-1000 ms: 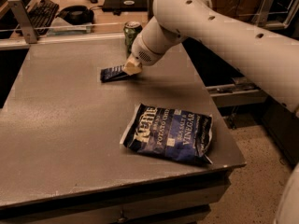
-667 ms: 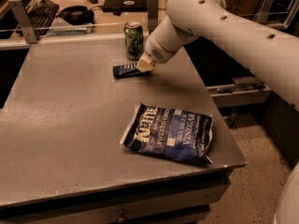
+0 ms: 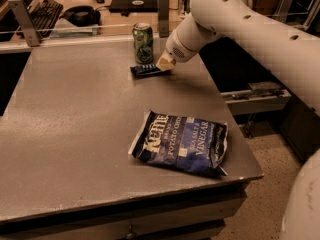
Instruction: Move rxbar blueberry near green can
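Gripping rxbar [image 3: 148, 70] by right end: gripper [image 3: 165, 64] low over table [image 3: 75, 134], fingers clamped on wrapper. Rxbar lies flat on table, just in front of green can [image 3: 143, 43]. Chip bag [image 3: 182, 143] well apart, near front edge.

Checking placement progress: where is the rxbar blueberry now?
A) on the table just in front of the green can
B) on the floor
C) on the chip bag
A: the rxbar blueberry lies flat on the table just in front of the green can, with the gripper at one end of it.
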Available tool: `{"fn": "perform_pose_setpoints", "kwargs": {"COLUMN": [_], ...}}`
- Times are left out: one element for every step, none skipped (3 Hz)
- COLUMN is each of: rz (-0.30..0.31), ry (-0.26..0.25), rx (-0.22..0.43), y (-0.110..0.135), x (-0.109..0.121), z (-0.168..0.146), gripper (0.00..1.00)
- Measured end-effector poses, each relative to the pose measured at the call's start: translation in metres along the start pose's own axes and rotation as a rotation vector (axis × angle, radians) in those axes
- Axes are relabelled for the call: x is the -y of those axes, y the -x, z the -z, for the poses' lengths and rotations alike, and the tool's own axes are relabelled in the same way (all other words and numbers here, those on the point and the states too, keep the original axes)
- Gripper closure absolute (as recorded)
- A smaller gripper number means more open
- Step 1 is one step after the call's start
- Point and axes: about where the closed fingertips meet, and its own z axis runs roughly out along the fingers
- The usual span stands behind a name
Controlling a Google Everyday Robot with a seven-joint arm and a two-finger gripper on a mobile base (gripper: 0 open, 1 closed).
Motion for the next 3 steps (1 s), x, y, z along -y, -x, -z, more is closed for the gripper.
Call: {"fn": "perform_pose_setpoints", "kwargs": {"rz": [-0.013,-0.014,-0.018], "ry": [-0.016,-0.023,-0.030], "rx": [0.000,0.002,0.019], "y": [-0.006,-0.006,-0.007], "x": [0.016,0.025,0.029], "z": [-0.002,-0.005,-0.001], "gripper": [0.81,0.59,0.35]}}
